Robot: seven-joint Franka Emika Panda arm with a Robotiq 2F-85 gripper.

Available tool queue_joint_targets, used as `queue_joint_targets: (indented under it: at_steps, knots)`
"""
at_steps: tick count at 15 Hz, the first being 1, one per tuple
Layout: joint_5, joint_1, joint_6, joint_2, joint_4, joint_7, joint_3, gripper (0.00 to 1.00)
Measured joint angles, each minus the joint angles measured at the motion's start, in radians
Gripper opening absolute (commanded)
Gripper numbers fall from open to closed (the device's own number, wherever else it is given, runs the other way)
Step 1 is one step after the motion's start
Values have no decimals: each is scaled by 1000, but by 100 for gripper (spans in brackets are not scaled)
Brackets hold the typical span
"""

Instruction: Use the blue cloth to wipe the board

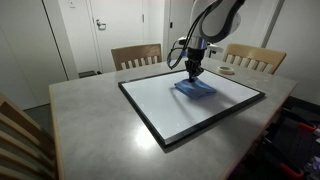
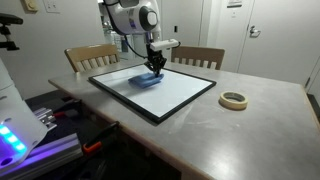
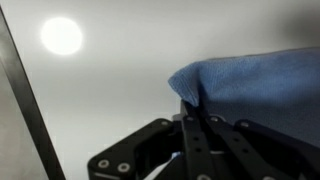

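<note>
Wiping step in hand: the gripper (image 1: pixel 193 74), pinched on a fold of the blue cloth (image 1: pixel 195 89), holds it on the board (image 1: pixel 170 112) near the board's far edge. The next move probably calls for dragging it toward the board's near edge.

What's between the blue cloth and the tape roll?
Only bare board, then grey table; nothing sits between the blue cloth and the tape roll, in an exterior view.
</note>
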Motion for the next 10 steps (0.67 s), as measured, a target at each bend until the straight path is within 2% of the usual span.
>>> queue_joint_targets:
  at_steps: [4,10]
  knots:
    - [0,-2,-20,17,49,-2,0,1]
    - [0,-7,-124,61,175,-62,1,1]
